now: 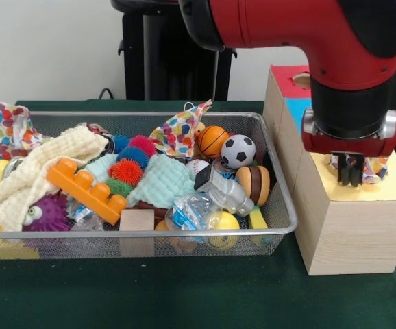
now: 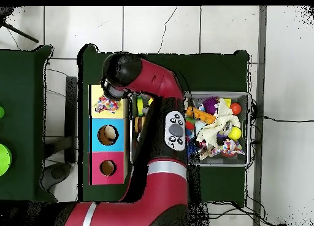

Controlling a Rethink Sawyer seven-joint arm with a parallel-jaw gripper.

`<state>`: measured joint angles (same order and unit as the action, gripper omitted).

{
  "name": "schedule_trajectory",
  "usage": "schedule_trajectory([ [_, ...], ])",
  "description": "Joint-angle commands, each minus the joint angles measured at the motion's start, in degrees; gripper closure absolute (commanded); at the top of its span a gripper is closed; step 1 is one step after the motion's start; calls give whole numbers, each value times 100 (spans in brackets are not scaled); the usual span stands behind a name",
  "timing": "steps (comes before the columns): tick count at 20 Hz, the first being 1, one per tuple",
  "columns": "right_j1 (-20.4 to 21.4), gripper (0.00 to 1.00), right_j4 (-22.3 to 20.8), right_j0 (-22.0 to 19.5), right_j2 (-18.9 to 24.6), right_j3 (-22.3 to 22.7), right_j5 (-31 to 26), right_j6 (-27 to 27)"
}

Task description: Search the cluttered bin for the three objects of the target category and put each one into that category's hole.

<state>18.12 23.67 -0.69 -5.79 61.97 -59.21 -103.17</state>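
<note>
From my front camera, a dark green cloth-covered table (image 1: pixel 205 295) carries a wire mesh bin (image 1: pixel 280 205) at left, against a pale wall. Inside lie a cream knitted cloth (image 1: pixel 33 171), an orange toy brick (image 1: pixel 87 188), spiky red and blue balls (image 1: pixel 131 161), a mint washcloth (image 1: pixel 164 181), a polka-dot fabric piece (image 1: pixel 177 130), a small basketball (image 1: pixel 213 140) and a soccer ball (image 1: pixel 238 151).

Right of the bin stands a wooden box (image 1: pixel 352 233) topped yellow, blue and red. The gripper (image 1: pixel 350 170) hangs over the yellow section, where a second polka-dot cloth (image 1: pixel 375 168) sits bunched at the hole; its fingers stand close together.

Overhead, the floor is pale tile (image 2: pixel 153 30).
</note>
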Motion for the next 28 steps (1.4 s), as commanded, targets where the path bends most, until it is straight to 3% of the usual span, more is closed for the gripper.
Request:
schedule_trajectory([
  [1, 448, 100, 399, 39, 682, 785, -268, -1044],
  [8, 1290, 100, 664, 137, 696, 1594, -459, -1005],
  [23, 1503, 100, 439, 57, 786, 2611, 500, -291],
  [28, 1490, 100, 267, 69, 757, 2640, 492, -258],
])
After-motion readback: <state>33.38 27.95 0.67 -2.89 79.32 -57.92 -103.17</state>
